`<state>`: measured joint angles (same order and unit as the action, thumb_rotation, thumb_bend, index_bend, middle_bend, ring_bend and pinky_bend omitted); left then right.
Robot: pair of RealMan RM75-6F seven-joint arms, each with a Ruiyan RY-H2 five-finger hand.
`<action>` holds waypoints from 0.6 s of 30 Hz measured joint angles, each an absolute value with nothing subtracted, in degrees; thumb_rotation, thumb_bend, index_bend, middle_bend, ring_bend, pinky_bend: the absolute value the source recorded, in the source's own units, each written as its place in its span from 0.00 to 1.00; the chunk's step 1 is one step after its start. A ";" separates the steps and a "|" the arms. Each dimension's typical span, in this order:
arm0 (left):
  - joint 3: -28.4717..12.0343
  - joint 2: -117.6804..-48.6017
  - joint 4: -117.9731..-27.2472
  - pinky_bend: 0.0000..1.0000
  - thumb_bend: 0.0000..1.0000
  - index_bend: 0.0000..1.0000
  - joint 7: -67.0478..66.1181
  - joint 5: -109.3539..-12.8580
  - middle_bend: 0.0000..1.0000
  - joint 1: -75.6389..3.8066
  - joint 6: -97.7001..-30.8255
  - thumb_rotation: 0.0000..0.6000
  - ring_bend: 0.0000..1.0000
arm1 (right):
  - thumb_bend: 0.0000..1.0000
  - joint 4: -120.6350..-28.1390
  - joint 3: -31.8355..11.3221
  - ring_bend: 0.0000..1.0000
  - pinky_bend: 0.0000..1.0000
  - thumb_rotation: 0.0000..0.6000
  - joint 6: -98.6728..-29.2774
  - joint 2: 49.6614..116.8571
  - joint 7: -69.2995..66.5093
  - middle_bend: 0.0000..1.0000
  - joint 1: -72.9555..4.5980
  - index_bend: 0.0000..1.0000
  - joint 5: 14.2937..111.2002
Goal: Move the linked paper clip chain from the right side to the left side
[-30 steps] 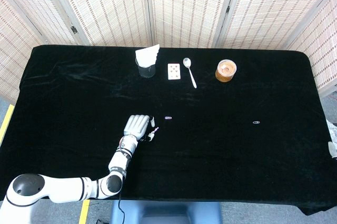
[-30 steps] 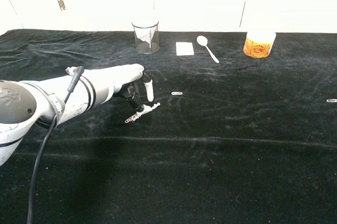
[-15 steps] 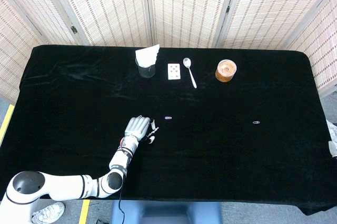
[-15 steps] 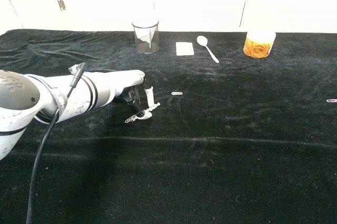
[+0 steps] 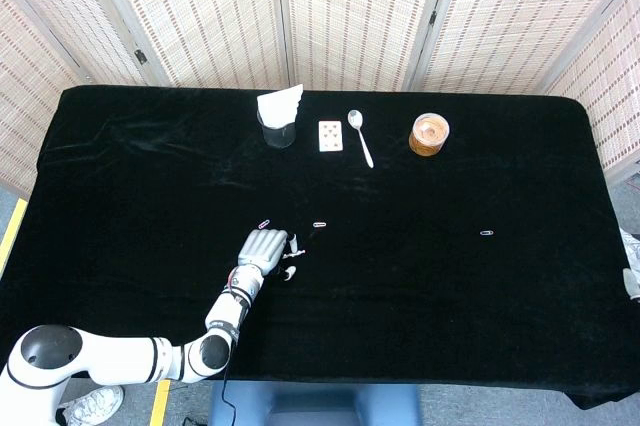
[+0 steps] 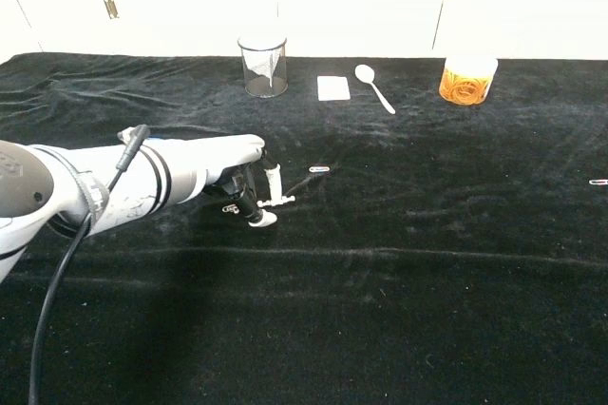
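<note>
The paper clip chain (image 6: 281, 201) is a short whitish string of links on the black cloth, left of the table's middle. My left hand (image 6: 233, 156) reaches over it from the left, palm down. Its fingertips (image 6: 262, 219) are curled down around the chain and stand apart, one touching it. From the head view the left hand (image 5: 262, 248) covers most of the chain (image 5: 291, 255), and only a pale bit shows by the fingertips. My right hand is in neither view.
Loose single clips lie near the hand (image 5: 264, 223), just right of it (image 6: 319, 169) and far right (image 6: 598, 182). Along the back stand a glass with tissue (image 6: 262, 67), a playing card (image 6: 333, 87), a spoon (image 6: 374, 86) and a jar of rubber bands (image 6: 467, 79).
The left hand has drawn back slightly and its fingertips are still down at the chain. A small clip beyond the hand has come into sight.
</note>
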<state>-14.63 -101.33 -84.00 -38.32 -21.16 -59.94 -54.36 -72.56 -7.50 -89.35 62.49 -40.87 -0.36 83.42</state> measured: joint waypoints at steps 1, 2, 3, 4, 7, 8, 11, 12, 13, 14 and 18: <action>-14.60 -101.36 -83.86 1.00 0.38 0.44 -38.13 -21.52 0.98 -59.91 -54.44 1.00 1.00 | 0.41 -72.58 -7.47 0.00 0.00 1.00 -89.31 62.49 -40.81 0.00 -0.38 0.01 83.50; -14.56 -101.38 -83.71 1.00 0.38 0.44 -37.88 -21.84 0.98 -59.88 -54.47 1.00 1.00 | 0.41 -72.58 -7.47 0.00 0.00 1.00 -89.25 62.49 -40.73 0.00 -0.41 0.01 83.55; -14.53 -101.37 -83.54 1.00 0.38 0.44 -37.56 -22.04 0.98 -59.84 -54.43 1.00 1.00 | 0.41 -72.59 -7.47 0.00 0.00 1.00 -89.17 62.50 -40.69 0.00 -0.44 0.01 83.56; -14.52 -101.37 -83.42 1.00 0.38 0.44 -37.42 -22.14 0.98 -59.82 -54.39 1.00 1.00 | 0.41 -72.60 -7.47 0.00 0.00 1.00 -89.07 62.50 -40.68 0.00 -0.47 0.01 83.56; -14.49 -101.54 -82.80 1.00 0.38 0.45 -36.72 -23.07 0.98 -59.71 -54.46 1.00 1.00 | 0.41 -72.63 -7.44 0.00 0.00 1.00 -88.62 62.45 -40.58 0.00 -0.63 0.01 83.60; -14.47 -101.61 -82.57 1.00 0.38 0.46 -36.47 -23.38 0.98 -59.66 -54.47 1.00 1.00 | 0.41 -72.68 -7.47 0.00 0.00 1.00 -88.49 62.41 -40.55 0.00 -0.69 0.01 83.58; -14.36 -101.68 -82.18 1.00 0.38 0.47 -36.10 -23.58 0.98 -59.61 -54.09 1.00 1.00 | 0.41 -72.71 -7.60 0.00 0.00 1.00 -88.37 62.39 -40.61 0.00 -0.72 0.01 83.43; -14.33 -101.69 -82.08 1.00 0.38 0.47 -36.01 -23.58 0.98 -59.62 -53.89 1.00 1.00 | 0.41 -72.69 -7.60 0.00 0.00 1.00 -88.32 62.39 -40.67 0.00 -0.73 0.01 83.44; -14.30 -101.72 -81.95 1.00 0.38 0.48 -35.94 -23.63 0.98 -59.63 -53.80 1.00 1.00 | 0.41 -72.68 -7.58 0.00 0.00 1.00 -88.27 62.37 -40.73 0.00 -0.75 0.01 83.50; -14.26 -101.76 -81.79 1.00 0.38 0.48 -35.89 -23.70 0.98 -59.64 -53.74 1.00 1.00 | 0.41 -72.66 -7.52 0.00 0.00 1.00 -88.18 62.34 -40.80 0.00 -0.79 0.01 83.63; -14.02 -102.11 -81.05 1.00 0.39 0.50 -35.57 -23.96 0.98 -59.66 -53.44 1.00 1.00 | 0.41 -72.65 -7.47 0.00 0.00 1.00 -88.05 62.25 -40.95 0.00 -0.81 0.01 83.71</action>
